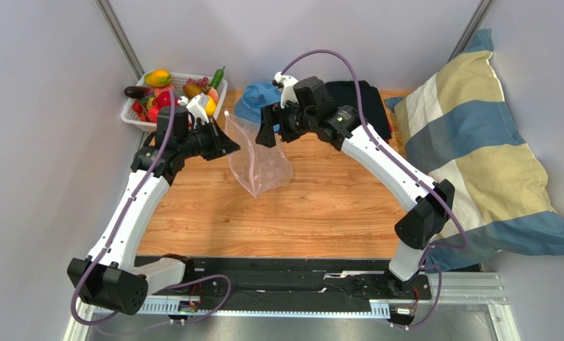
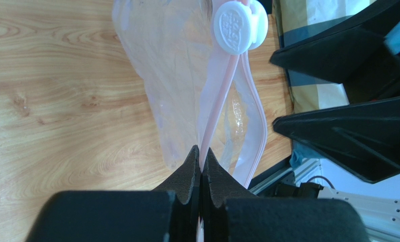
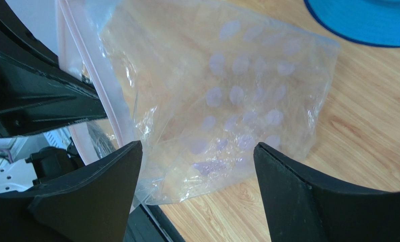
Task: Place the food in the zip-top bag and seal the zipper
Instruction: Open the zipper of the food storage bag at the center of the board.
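Note:
The clear zip-top bag hangs over the wooden table, lifted at its left edge. My left gripper is shut on the bag's pinkish zipper strip, pinched between the pads, with the white slider at the strip's far end. My right gripper is open, its fingers spread on either side of the bag without touching it. The toy fruits and vegetables lie in the white basket at the back left.
A blue bucket hat and a dark folded cloth lie at the back of the table. A striped pillow fills the right side. The two grippers are close together over the bag.

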`<move>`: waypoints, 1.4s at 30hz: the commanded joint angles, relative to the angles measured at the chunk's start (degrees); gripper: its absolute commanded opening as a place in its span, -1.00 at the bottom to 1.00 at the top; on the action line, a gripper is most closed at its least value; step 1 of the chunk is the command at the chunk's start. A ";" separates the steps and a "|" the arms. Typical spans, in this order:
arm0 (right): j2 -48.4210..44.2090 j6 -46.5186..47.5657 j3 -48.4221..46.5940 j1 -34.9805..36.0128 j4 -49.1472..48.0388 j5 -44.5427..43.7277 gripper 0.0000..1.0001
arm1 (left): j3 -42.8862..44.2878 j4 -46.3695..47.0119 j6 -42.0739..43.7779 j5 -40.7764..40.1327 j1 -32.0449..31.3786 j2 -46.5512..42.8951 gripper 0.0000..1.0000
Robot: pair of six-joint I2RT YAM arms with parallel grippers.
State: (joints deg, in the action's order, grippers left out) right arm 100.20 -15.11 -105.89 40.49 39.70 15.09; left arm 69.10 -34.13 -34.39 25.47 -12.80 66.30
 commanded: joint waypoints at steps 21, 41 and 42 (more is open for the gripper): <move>4.12 3.07 -6.60 3.98 1.68 -1.20 0.02 | 5.07 2.58 -4.02 7.57 -0.39 3.48 -1.00; -8.80 8.44 6.65 -8.32 11.18 -0.07 -1.00 | 21.68 -14.21 37.90 4.27 10.16 18.51 -0.82; -8.54 8.00 6.74 -8.32 11.01 0.37 -1.00 | 22.30 -14.30 38.34 6.93 10.16 19.03 -0.68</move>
State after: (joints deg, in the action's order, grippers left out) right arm 94.76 -10.37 -100.31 35.73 42.52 18.76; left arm 86.48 -46.30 -6.70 32.49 -7.03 84.47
